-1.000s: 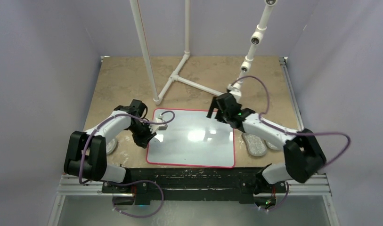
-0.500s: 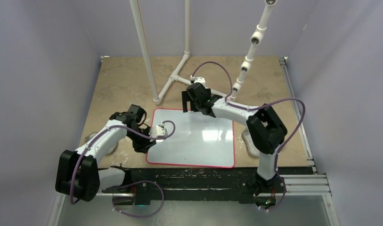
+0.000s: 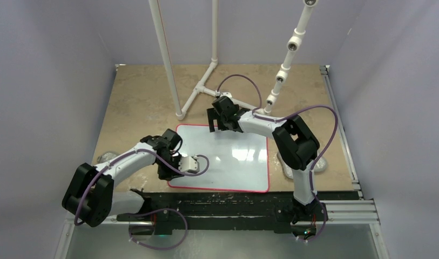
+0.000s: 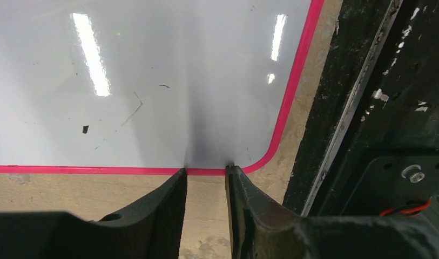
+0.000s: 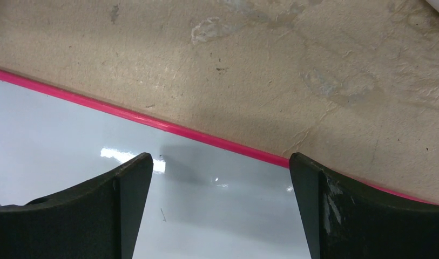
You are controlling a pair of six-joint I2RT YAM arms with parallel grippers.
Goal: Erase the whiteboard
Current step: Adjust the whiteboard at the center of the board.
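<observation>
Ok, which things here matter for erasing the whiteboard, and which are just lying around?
For the job: whiteboard, left gripper, right gripper.
Lying about: grey pads on the table, white pipe frame.

Whiteboard: glossy, red-bordered, fills 9 to 1 o'clock; a few dark specks; rounded corner right of centre.
Left gripper: 6 o'clock, jaws narrowly apart, tips at the board's edge.
Bench: tan.
Black rail: 3 o'clock.

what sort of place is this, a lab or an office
Probably a robotics lab cell: a left arm and right arm bolted to a rail at the table edge, plain walls closing it in, a white pipe frame at the back.
</observation>
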